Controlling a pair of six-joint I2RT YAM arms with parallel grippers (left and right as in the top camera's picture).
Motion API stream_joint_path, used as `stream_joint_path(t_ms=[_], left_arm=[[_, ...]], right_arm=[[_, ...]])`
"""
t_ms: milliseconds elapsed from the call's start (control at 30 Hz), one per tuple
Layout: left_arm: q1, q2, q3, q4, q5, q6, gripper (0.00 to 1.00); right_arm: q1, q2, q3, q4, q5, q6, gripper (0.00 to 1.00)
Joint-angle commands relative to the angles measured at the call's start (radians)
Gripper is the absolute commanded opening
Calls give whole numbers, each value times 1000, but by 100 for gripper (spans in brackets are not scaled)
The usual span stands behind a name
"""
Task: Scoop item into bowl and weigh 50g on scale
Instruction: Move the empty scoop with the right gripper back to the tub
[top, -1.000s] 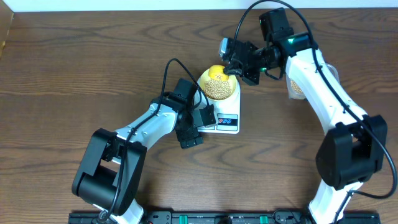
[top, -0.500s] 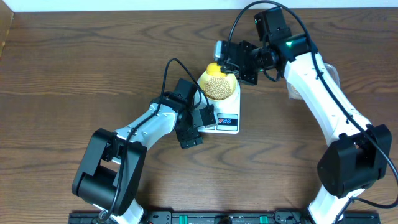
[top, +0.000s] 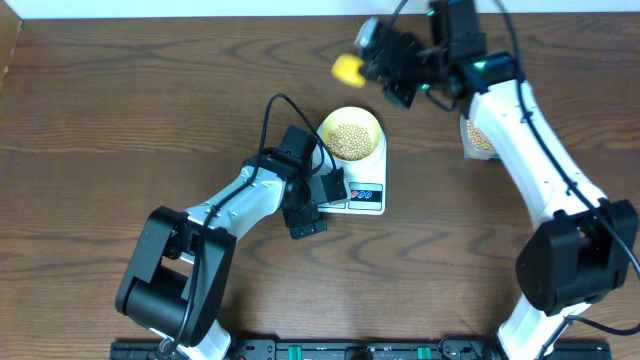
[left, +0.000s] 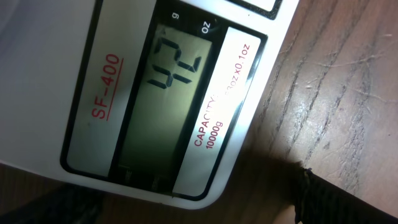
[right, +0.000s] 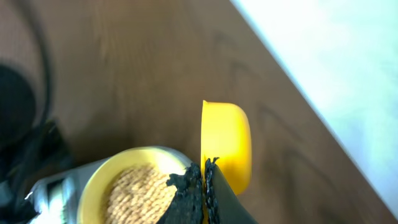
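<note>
Right gripper (right: 204, 179) clamped on the handle of the yellow scoop (right: 227, 143). The scoop is tipped on edge, and the bowl (top: 323, 134) lies just below and beside it. The bowl sits on the scale (top: 368, 198), well filled with beans (top: 352, 140).

Left gripper (top: 318, 200) is parked just before the scale's front. Its fingers are apart.

Display (left: 168, 106) reads forty-odd g; last digit is 2 or 7, unclear. I judge we are short of 50.

Next: take a part scoop from the tub (top: 478, 138) behind the hand, tip slowly over the bowl's middle, and pause for the reading to settle.
</note>
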Motion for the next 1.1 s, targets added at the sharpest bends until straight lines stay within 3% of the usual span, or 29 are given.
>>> stream_joint_path(t_ms=[0, 167, 333, 700, 1067], left_arm=[[-11, 59, -11, -3, 19, 30, 97], [-11, 59, -11, -3, 19, 30, 97], [-11, 59, -11, -3, 19, 30, 98], [-11, 59, -11, -3, 19, 30, 98], [-11, 59, -11, -3, 19, 30, 97]], right_arm=[[-77, -43, 21, 77, -40, 209, 1], [-167, -43, 21, 116, -8, 233, 1], [-239, -42, 21, 153, 186, 233, 1], [-283, -42, 15, 200, 325, 233, 1], [-309, -42, 14, -83, 507, 408, 2]])
